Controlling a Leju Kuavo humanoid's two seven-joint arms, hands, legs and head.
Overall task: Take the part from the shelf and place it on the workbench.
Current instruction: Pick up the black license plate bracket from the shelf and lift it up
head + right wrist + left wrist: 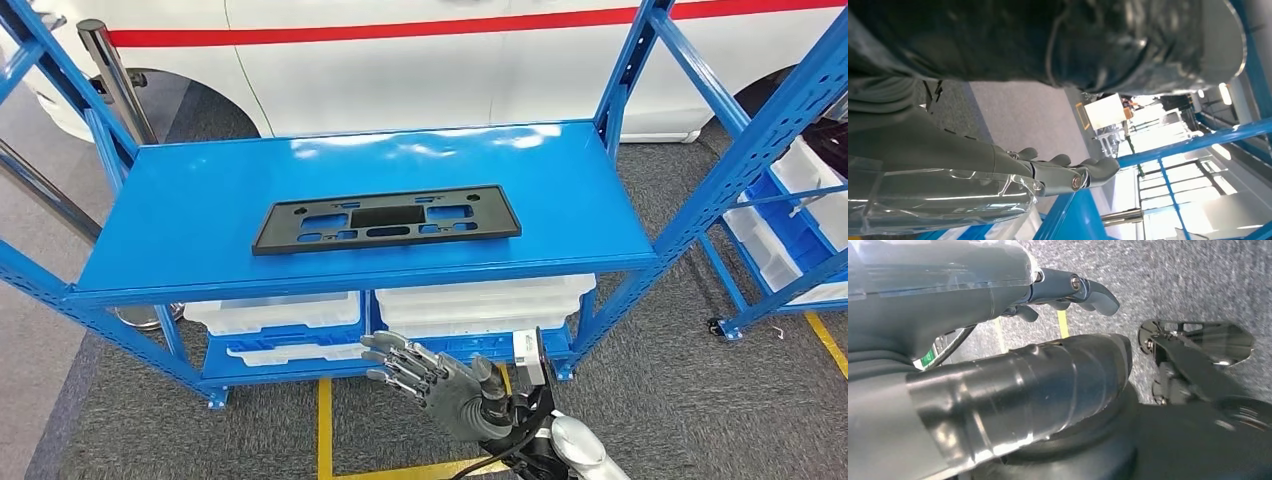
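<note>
RISK: flat, thin part [386, 222] could slide on slick shelf [180, 215] or snag upright if reach from below front edge runs shallow | RIGHT: right hand [432, 376] below shelf, fingers spread, holding nothing | LEFT: left hand [998, 305] by floor, fingers loosely extended, empty | PART: mid-shelf, flat, untouched

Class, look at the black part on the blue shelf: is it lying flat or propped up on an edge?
Lying flat. In the head view the black part rests face-up on the blue shelf, its whole cut-out face showing; nothing touches it.
</note>
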